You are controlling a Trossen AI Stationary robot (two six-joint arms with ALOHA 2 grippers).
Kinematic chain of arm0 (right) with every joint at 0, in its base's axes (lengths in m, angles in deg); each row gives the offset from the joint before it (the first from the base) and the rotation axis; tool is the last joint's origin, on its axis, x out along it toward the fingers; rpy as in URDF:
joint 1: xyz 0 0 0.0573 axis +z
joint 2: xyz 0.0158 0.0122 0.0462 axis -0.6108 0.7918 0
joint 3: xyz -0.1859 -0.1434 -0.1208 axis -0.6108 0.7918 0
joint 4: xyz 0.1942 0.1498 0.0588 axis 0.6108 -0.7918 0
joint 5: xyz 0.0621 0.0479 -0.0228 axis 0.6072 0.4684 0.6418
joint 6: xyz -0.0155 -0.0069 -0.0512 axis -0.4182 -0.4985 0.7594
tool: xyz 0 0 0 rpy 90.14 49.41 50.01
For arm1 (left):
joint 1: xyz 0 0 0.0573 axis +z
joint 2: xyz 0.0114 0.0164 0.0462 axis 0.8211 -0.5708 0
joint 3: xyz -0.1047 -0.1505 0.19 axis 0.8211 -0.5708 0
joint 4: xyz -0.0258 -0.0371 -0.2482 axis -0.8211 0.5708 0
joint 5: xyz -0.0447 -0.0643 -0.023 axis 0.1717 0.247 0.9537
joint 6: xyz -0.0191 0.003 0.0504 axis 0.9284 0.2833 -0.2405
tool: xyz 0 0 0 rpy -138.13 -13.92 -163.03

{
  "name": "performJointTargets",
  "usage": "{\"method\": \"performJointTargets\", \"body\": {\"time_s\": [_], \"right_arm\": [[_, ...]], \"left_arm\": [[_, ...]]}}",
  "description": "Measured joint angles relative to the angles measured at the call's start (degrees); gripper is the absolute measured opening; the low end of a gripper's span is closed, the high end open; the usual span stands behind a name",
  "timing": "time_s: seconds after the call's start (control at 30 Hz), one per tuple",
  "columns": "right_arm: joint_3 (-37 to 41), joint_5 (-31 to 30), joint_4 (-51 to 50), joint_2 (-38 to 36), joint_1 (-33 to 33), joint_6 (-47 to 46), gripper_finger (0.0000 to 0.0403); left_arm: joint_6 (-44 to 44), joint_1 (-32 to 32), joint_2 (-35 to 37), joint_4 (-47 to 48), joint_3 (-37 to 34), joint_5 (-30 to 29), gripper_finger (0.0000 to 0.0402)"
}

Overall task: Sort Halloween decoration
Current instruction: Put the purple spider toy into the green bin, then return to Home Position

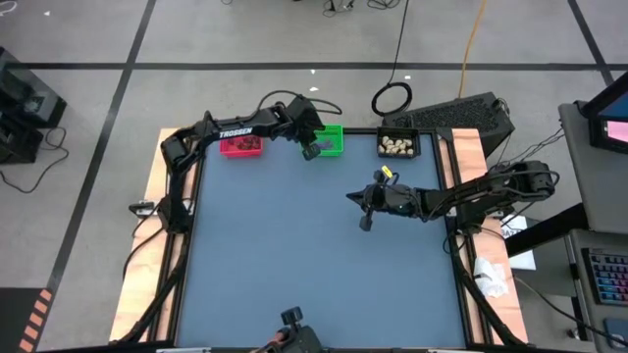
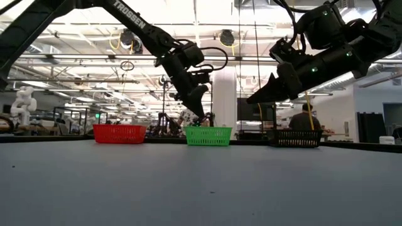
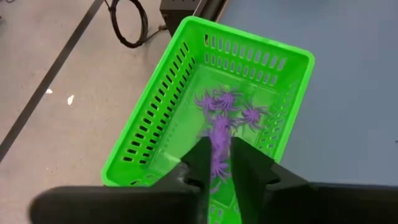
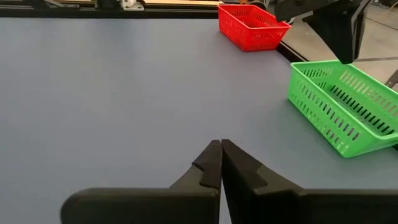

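Left gripper [image 1: 312, 149]: hanging over the green bin [image 1: 332, 140] at the 12 o'clock edge of the desk [image 1: 294, 255]; the left wrist view is showing its fingers [image 3: 200, 163] slightly parted directly above the bin's interior.
Right gripper [image 1: 364, 222]: hovering above bare desk surface at about 2 o'clock from the desk's centre, well apart from every bin; the right wrist view is showing its fingers [image 4: 211, 163] pressed together with nothing between them.
Purple decorations [image 3: 231, 107]: lying in a loose cluster on the green bin's floor, several touching one another.
Cream-white decorations [image 1: 396, 147]: sitting piled in the black bin [image 1: 398, 133] at roughly 1 o'clock on the desk's far edge.
Dark decorations [image 1: 245, 143]: lying in the red bin [image 1: 239, 146] at about 11 o'clock; individual pieces are too small to make out.
Bin row: red, green and black are standing side by side along the far edge, apart from one another.
Background: a person [image 2: 305, 120] is showing behind the black bin in the low view.
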Motion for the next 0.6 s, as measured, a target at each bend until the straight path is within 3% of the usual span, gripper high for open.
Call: {"method": "performJointTargets", "body": {"time_s": [0.2, 0.27, 0.43, 0.6], "right_arm": [[-0.02, 0.0, -0.02, 0.0, 0.01, 0.0, 0.0], [-0.02, 0.02, -0.05, 0.0, 0.02, 0.2, 0.0], [-0.02, 0.02, -0.12, 0.0, 0.07, 1.54, 0.0], [0.13, 0.02, -0.35, 0.0, 0.22, 2.79, 0.0]], "left_arm": [[-0.24, -0.23, 0.0, -0.16, 0.0, -0.01, 0.0098], [-0.3, -0.72, 0.63, -0.12, -0.14, -0.43, 0.0087], [0.14, -4.42, 4.01, -2.42, -0.28, -0.4, 0.001], [0.16, -10.79, 4.37, -8.38, -0.39, -1.56, 0.0003]]}}
